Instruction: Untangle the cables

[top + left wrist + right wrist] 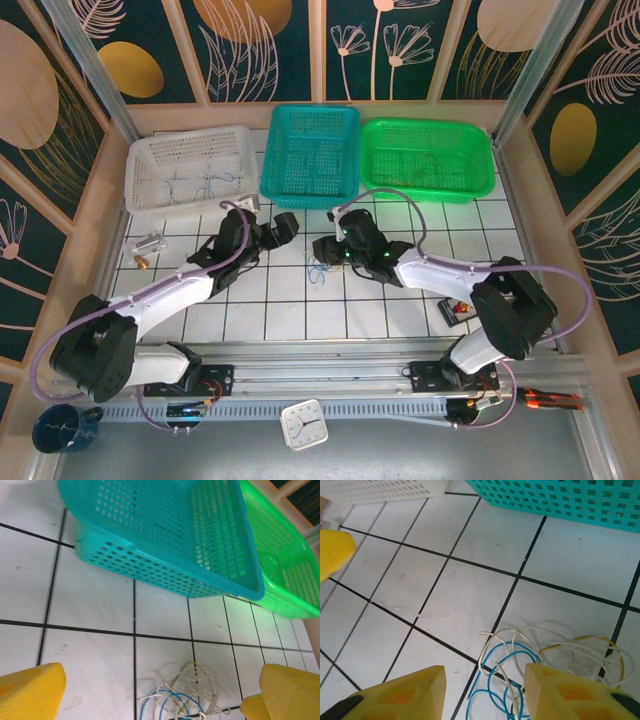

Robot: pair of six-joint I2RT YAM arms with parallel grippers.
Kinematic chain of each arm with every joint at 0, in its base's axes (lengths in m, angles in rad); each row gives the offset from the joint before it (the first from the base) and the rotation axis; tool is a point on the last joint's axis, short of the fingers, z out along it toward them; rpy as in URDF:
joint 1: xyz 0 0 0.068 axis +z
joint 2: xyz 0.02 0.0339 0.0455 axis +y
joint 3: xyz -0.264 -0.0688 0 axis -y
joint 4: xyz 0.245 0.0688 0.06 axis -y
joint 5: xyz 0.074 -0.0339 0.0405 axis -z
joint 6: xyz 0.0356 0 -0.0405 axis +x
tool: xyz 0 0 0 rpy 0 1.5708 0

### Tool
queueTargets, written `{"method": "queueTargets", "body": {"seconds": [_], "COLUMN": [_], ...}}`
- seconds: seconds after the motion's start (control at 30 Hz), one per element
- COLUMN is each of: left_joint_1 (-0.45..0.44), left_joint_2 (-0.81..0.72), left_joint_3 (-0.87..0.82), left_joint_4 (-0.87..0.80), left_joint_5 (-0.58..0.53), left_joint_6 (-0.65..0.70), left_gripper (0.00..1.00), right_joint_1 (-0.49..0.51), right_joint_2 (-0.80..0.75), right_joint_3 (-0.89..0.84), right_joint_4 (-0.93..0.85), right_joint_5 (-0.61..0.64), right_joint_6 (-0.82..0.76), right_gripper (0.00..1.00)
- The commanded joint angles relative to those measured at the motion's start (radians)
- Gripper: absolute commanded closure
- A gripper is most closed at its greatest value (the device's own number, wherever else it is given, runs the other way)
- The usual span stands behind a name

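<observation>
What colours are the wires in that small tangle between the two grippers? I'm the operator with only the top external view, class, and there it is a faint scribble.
Observer: From the right wrist, the cable tangle has white, blue and yellow strands.
Operator: Is the right gripper shut on it?
Observer: No. The right gripper is open, jaws apart around the blue strands.
Operator: And the left one?
Observer: The left gripper is open too, with the tangle lying ahead between its jaws.
</observation>
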Motion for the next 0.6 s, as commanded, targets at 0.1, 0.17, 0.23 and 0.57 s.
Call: {"method": "queueTargets", "body": {"seconds": [0.1,0.17,0.23,0.57], "left_joint_1": [0.03,0.036,0.038,0.048], "left_joint_2": [-0.056,-0.058,-0.058,-0.054], "left_joint_3": [-0.031,-0.036,-0.041,-0.048], "left_joint_4": [0.01,0.014,0.017,0.037], "left_joint_5": [0.028,0.032,0.035,0.052], "left_joint_6": [-0.024,-0.025,-0.025,-0.023], "left_gripper": [0.01,0.01,0.01,0.01], "right_joint_1": [0.025,0.026,0.027,0.027], "right_joint_2": [0.089,0.109,0.129,0.19], "right_joint_3": [0.098,0.115,0.134,0.167], "right_joint_4": [-0.079,-0.089,-0.102,-0.131], "right_joint_5": [0.089,0.107,0.122,0.14], "right_joint_6": [-0.082,-0.09,-0.096,-0.116], "right_gripper": [0.54,0.54,0.54,0.54]}}
